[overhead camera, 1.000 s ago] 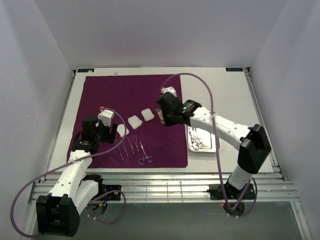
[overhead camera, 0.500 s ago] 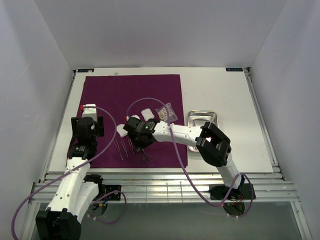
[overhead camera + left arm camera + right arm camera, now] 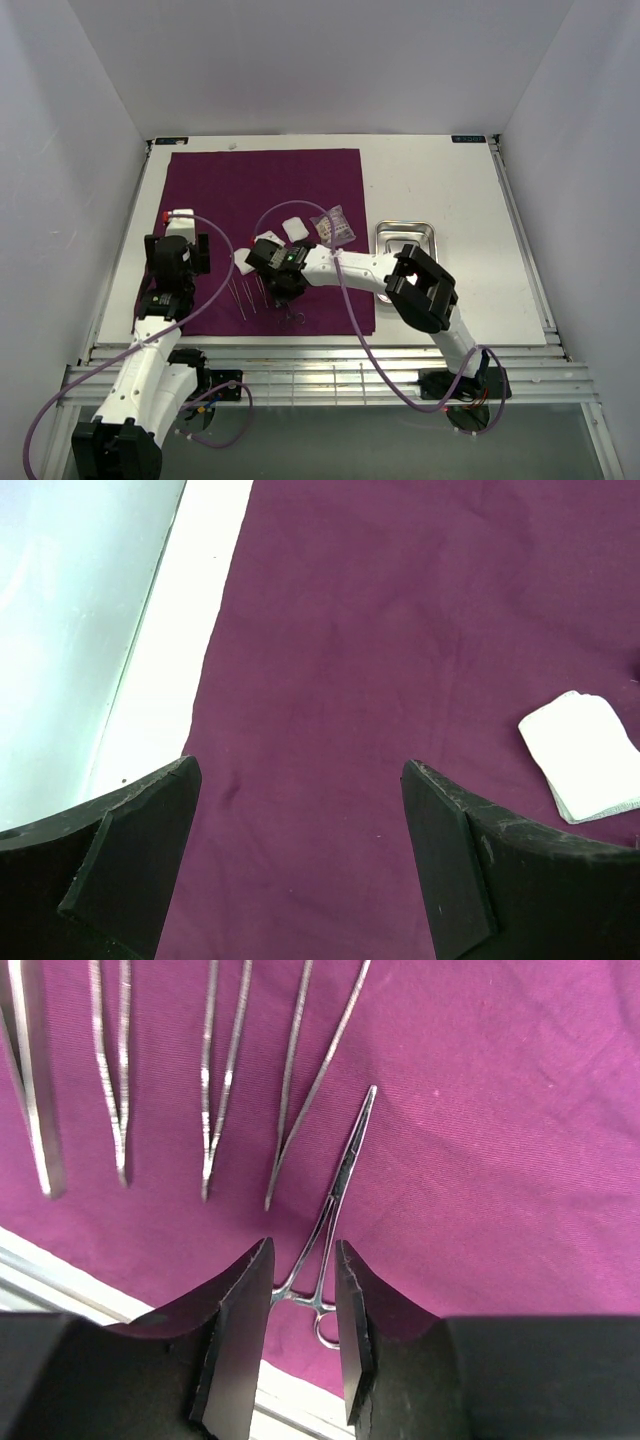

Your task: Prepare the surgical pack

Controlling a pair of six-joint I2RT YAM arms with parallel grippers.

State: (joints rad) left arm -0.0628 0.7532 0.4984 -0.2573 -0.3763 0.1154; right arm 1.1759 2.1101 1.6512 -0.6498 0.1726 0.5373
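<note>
Right gripper (image 3: 302, 1290) jaws narrow, astride forceps (image 3: 340, 1175) at frame bottom, set for a pick; grip unclear. Left gripper (image 3: 300, 860) jaws wide, empty, over cloth (image 3: 400, 630).

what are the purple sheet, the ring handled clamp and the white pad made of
Purple sheet: woven fabric, matte; fine weave grain shows up close.
Ring-handled clamp: polished metal, probably steel; thin, silvery, with bright glints.
White pad: likely folded gauze or soft cloth; layered edges show at its corner.
</note>
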